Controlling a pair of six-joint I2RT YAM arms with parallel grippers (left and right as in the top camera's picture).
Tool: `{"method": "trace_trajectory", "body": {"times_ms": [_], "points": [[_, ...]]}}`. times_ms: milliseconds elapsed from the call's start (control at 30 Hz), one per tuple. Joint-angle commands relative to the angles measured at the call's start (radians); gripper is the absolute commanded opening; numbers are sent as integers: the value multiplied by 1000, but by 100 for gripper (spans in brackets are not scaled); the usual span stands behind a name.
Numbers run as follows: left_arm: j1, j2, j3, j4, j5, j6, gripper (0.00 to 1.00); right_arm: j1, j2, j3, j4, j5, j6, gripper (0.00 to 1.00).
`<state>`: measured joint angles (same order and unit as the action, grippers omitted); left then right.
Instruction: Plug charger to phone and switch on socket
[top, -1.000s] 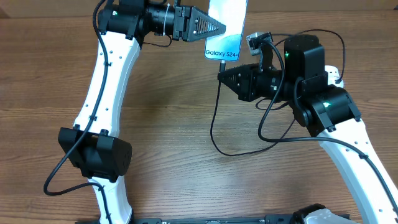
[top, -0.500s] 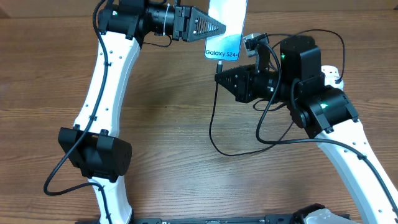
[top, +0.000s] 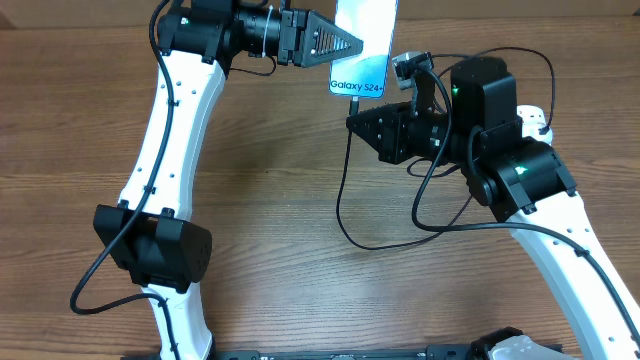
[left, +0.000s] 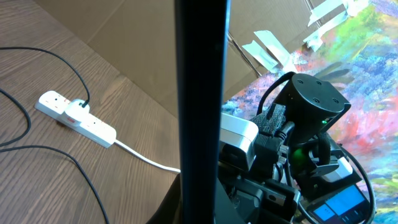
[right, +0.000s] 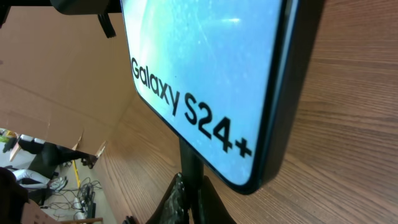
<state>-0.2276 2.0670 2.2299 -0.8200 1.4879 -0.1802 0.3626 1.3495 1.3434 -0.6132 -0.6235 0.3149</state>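
**Charger tip at the phone's end**

The left gripper (top: 350, 45) is clamped on the rectangular light-blue-screened phone (top: 366, 28) near the wooden surface's (top: 280, 240) far edge. The thin black charger cable (top: 340, 200) reaches its labelled end, its tip pinched in the right gripper (top: 352, 121) (the white oblong power strip (left: 78, 116) lies well apart).

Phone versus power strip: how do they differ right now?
The phone is gripped in the left claw; the power strip lies flat on the table, untouched. The phone has a light blue screen in a dark frame; the strip is white with a red-marked switch. Shared: a black cable reaches each.
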Motion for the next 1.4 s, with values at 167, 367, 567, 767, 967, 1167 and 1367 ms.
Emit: {"method": "trace_trajectory", "body": {"times_ms": [167, 367, 567, 767, 967, 1167, 1367], "points": [[-3, -8, 9, 5, 20, 24, 4, 8, -14, 34, 11, 2, 3, 4], [-3, -8, 9, 5, 20, 24, 4, 8, -14, 38, 9, 2, 3, 4], [-3, -8, 9, 5, 20, 27, 4, 8, -14, 47, 8, 2, 3, 4], [-3, -8, 9, 6, 20, 35, 4, 8, -14, 47, 7, 2, 3, 4], [-3, -8, 9, 6, 20, 43, 4, 8, -14, 47, 7, 1, 4, 4], [-3, -8, 9, 6, 20, 43, 4, 8, -14, 47, 7, 1, 4, 4], [-3, -8, 9, 6, 20, 43, 4, 8, -14, 47, 7, -6, 3, 4]]}}
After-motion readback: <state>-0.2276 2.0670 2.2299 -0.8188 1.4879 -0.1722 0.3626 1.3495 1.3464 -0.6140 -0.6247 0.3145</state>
